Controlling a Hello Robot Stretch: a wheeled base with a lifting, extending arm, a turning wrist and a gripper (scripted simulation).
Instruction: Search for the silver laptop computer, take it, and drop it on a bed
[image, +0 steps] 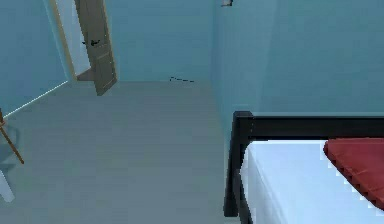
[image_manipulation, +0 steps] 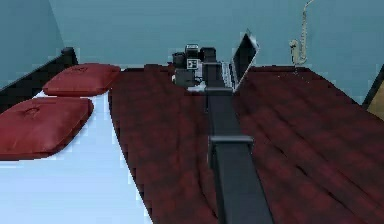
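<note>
At the arm's (image_manipulation: 228, 140) far end, over the bed (image_manipulation: 300, 130), the silver laptop (image_manipulation: 244, 57) stands tilted with its lid up, just beside the gripper (image_manipulation: 186, 62). With red blanket behind both, I cannot tell whether the gripper holds it or it rests on the bed, though a reach this far across looks meant for the drop. Two red pillows (image_manipulation: 82, 78) lie well apart from it and nothing blocks the spot, while the forward view has the bed's dark frame (image: 238, 160), bare floor and a door (image: 97, 45).
</note>
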